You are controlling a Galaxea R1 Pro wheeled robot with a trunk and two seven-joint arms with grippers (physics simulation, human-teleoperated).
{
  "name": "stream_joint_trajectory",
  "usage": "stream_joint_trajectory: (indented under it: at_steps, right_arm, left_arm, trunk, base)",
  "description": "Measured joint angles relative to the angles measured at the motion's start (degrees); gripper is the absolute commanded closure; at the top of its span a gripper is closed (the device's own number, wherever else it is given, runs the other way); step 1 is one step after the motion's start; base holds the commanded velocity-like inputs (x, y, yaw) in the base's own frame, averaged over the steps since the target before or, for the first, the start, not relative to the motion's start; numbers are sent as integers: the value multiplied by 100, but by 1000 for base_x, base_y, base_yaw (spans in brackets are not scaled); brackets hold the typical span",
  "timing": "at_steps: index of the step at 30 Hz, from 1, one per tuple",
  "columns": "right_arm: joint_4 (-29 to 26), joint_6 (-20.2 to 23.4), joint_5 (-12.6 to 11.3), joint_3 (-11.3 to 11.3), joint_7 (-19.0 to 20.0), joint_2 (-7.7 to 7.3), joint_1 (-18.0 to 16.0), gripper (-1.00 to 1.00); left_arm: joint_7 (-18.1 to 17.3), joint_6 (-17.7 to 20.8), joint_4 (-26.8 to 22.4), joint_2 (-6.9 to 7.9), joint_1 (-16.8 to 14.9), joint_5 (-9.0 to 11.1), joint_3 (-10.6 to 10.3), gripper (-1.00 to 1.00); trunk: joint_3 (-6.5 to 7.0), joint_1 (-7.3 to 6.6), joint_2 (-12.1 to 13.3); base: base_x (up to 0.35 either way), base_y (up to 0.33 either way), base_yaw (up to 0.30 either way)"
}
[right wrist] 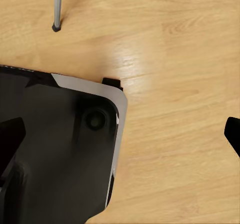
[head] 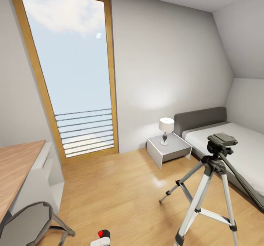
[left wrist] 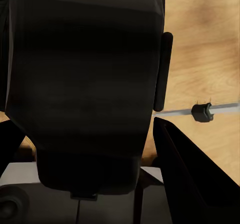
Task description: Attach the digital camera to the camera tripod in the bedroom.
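Far left of the room: wooden desk (head: 16, 169) along the wall, grey round stool (head: 27, 226) tucked by its near corner. Behind them a tall wood-framed window (head: 69, 70) with horizontal rails across its lower part. Light wood floor (head: 121, 187) runs across the middle. At the bottom edge of the head view, near centre, the camera (head: 102, 234) pokes up, red dot on top, sitting on a white part of the robot; in the left wrist view the camera (left wrist: 85, 84) is a big black block right in front of the lens, between the dark fingers (left wrist: 192, 179) of the left gripper (left wrist: 95, 149), which look closed against its sides. Right of centre, a white nightstand (head: 168, 151) by the back wall with a small white-shade lamp (head: 166, 129) on it, just beside the grey-framed bed (head: 227, 143). The tripod (head: 211, 187) stands on the floor at the right, in front of the bed's near edge, legs spread, black head on top, handle slanting down to the right. Camera and tripod are well apart. Right wrist view: floor, one tripod foot, dark robot body, two dark fingertips wide apart, one at each side edge; that gripper is open.
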Motion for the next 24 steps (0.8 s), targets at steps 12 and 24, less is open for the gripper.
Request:
stream_joint_trajectory:
  at_steps: [12,24]
  right_arm:
    - [0,-3,-4,0,0,0,0,-100]
    - [0,-7,-5,0,0,0,0,-100]
  left_arm:
    - [-4,10,-37,-5,-1,-4,-9,100]
    - [-5,21,-59,-5,1,1,-5,100]
  trunk:
    - [0,2,1]
    - [0,3,1]
  base:
    - [202,0,0]
    - [9,0,0]
